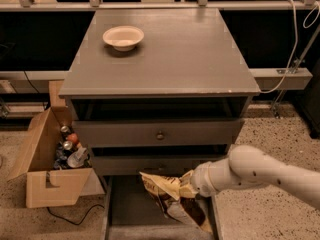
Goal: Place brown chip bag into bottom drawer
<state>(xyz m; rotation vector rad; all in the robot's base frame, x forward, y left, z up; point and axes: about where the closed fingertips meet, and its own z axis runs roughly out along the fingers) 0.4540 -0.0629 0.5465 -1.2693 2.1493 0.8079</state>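
The white arm's two-finger gripper (189, 189) hangs over the right half of the bottom drawer (131, 206), the pulled-out wide tray at the foot of the grey wooden cabinet (165, 59). It is clamped on the brown chip bag (170, 198), crinkled foil with tan ends, which dangles just above the drawer floor.

This looks like the lowering step. Next comes a short drop and a release, keeping the bag's low corner inside the drawer's right wall.

A cream round bowl (123, 36) on the cabinet top and an open cardboard box (47, 189) of bottles left of the cabinet block nothing.

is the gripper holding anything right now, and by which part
Yes: the gripper holds the brown chip bag by its crumpled upper right side, over the open bottom drawer.
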